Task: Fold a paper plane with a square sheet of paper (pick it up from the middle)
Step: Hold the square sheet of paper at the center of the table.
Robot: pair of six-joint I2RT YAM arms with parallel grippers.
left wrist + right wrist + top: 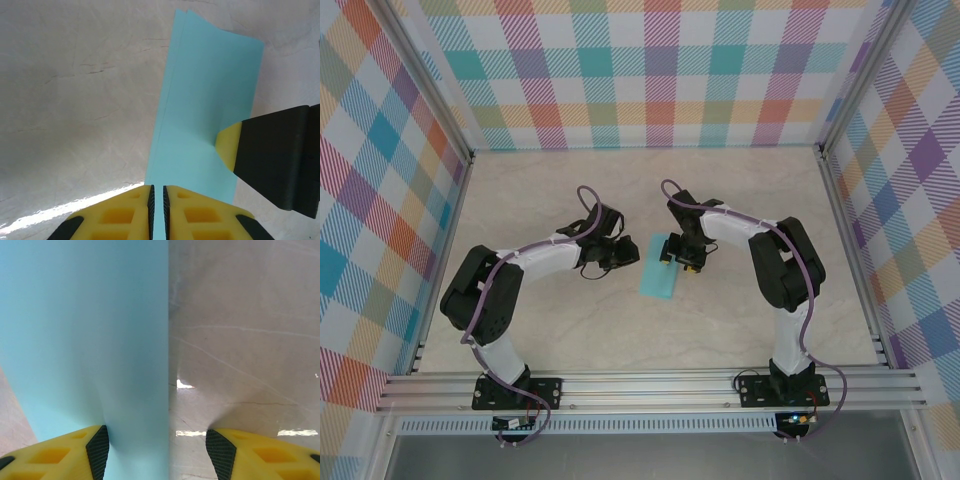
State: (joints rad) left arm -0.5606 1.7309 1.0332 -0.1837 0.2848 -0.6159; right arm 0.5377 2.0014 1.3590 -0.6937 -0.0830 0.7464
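**Right hand on the folded sheet at mid-surface**

From the overhead camera I see the two arms bent inward like brackets. The left arm's elbow is swung out to the left and its forearm reaches right. The right arm's elbow is out to the right and its forearm reaches left. Their wrists nearly meet over the middle of the surface (620, 190).

The turquoise sheet of paper (655, 280) lies there between them as a narrow doubled strip, set at a slant. In the left wrist camera two layered edges show at its far end.

My left hand (157, 200) is low at the strip's near edge. Its pads are drawn almost together, with a sliver of turquoise showing in the slit between them, but I read it as hovering just off the sheet of paper.

My right hand (159, 447) has its fingers standing well apart. One finger (97, 450) is over the paper and the other is over bare surface, with the strip's straight edge running between them. From the left wrist camera, that finger's yellow tip touches the top of the paper.
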